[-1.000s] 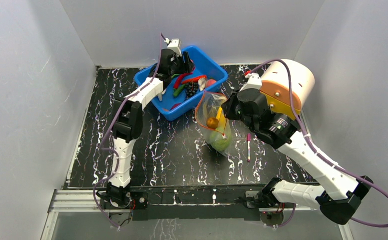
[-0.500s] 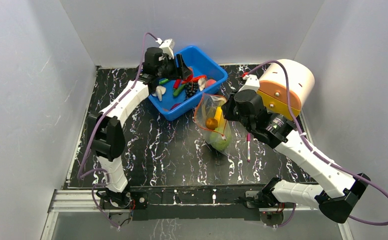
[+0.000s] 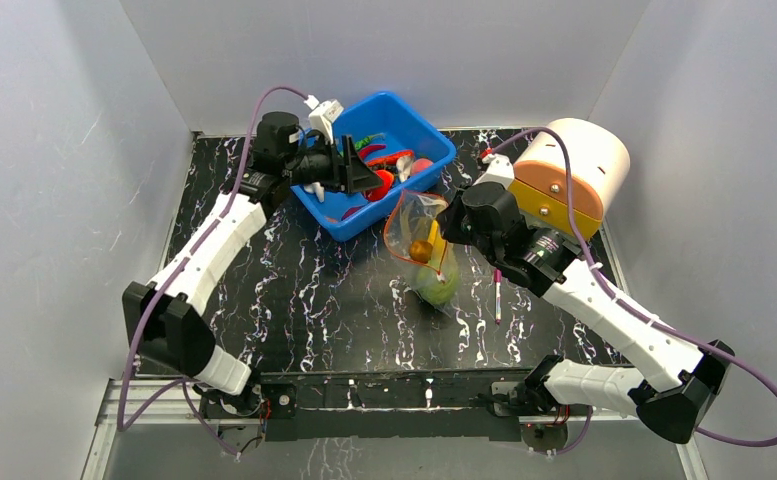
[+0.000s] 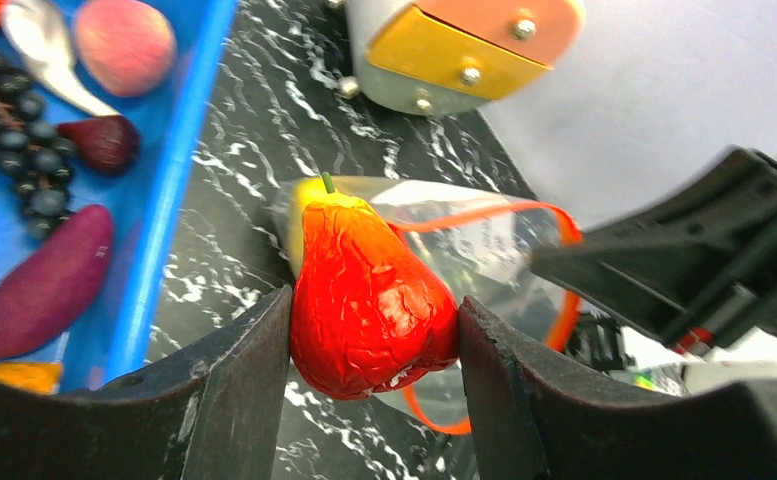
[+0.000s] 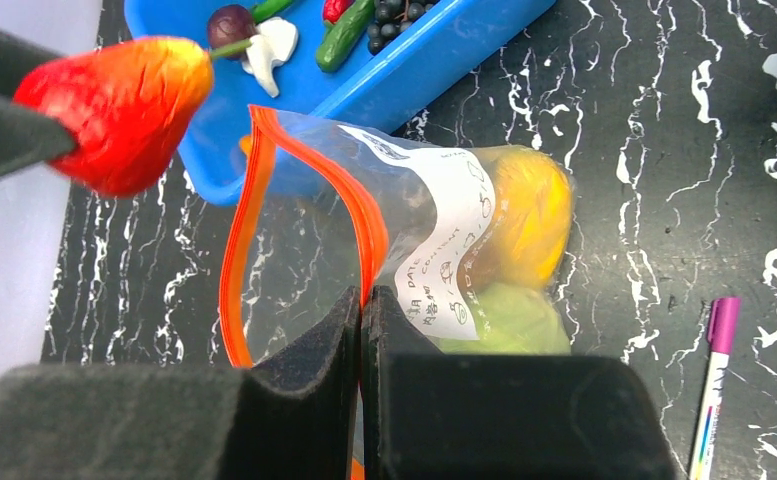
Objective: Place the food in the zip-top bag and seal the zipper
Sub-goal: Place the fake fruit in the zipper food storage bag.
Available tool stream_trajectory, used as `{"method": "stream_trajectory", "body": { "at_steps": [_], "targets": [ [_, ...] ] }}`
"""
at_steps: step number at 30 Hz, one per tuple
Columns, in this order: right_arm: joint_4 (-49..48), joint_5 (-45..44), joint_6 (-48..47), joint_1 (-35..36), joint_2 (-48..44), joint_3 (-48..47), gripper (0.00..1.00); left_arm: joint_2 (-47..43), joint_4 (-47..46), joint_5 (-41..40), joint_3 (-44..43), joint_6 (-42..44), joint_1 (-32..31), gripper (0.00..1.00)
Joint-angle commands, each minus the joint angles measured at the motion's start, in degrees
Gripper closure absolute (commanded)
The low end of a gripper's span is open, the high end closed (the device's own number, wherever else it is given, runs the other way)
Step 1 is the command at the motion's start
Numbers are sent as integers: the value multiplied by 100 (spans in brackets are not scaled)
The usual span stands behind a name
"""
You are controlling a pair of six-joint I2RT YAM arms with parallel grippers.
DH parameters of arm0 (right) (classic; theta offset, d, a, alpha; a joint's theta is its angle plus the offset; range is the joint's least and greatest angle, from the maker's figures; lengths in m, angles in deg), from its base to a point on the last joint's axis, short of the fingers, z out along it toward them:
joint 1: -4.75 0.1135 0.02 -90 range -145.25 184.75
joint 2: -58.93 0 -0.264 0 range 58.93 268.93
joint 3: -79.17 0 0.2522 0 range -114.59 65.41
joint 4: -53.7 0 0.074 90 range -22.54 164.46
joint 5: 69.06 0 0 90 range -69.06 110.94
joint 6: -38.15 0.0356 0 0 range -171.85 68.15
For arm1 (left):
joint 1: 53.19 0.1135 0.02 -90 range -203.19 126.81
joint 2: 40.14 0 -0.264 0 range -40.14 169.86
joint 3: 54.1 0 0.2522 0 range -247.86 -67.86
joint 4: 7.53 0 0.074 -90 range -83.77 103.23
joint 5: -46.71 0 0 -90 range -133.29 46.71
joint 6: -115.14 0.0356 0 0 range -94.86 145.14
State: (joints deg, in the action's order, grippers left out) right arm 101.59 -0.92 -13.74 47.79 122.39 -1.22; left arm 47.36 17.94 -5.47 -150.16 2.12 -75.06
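A: What changed in the last second?
B: The left jaws were down in the blue tub (image 3: 414, 118). Now they're out, gripping 1 red fruit (image 4: 369, 300) near the zip-top bag (image 5: 484, 230) mouth.
A: And the right?
B: Right jaws still pinch the zipper (image 5: 239, 230); the bag's bottom rests on the bench (image 3: 294, 290).

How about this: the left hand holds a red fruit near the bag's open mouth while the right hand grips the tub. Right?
Not quite. The right hand grips the bag at its orange rim, not the tub; the right wrist view shows it. The rest stands.
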Motion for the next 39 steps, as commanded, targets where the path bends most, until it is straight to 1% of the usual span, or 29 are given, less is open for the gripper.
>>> {"method": "stream_trajectory", "body": {
  "at_steps": [1, 5, 9, 15, 18, 22, 27, 31, 35, 37, 39],
  "targets": [
    [-563, 7, 286, -20, -203, -8, 100, -582, 61, 934, 301, -215, -24, 64],
    [-522, 20, 405, -16, -225, 0, 100, -958, -497, 1431, 693, -818, -32, 64],
    [-542, 29, 498, -16, -238, -7, 100, -1227, -559, 1517, 859, -992, -78, 63],
    [-586, 130, 569, -16, -184, -85, 100, -1304, -736, 1579, 1164, -1313, -250, 63],
    [-645, 225, 604, -16, -204, -92, 100, -1236, -839, 1434, 1280, -1473, -397, 63],
    [-953, 427, 645, -16, -355, 34, 100, -1064, -976, 1164, 1341, -1653, -585, 63],
    [-939, 533, 678, -17, -439, 35, 100, -785, -807, 794, 1212, -1671, -716, 64],
    [-958, 620, 745, -14, -507, 100, 100, -654, -424, 424, 1070, -1505, -871, 63],
    [-1035, 644, 760, -19, -526, 150, 100, -622, -334, 9, 1137, -1505, -981, 62],
    [-1013, 674, 741, -17, -483, 133, 100, -612, -420, -54, 1190, -1556, -1018, 60],
    [-1005, 678, 733, -15, -468, 147, 100, -612, -465, -86, 1216, -1569, -1044, 54]
  ]
}}
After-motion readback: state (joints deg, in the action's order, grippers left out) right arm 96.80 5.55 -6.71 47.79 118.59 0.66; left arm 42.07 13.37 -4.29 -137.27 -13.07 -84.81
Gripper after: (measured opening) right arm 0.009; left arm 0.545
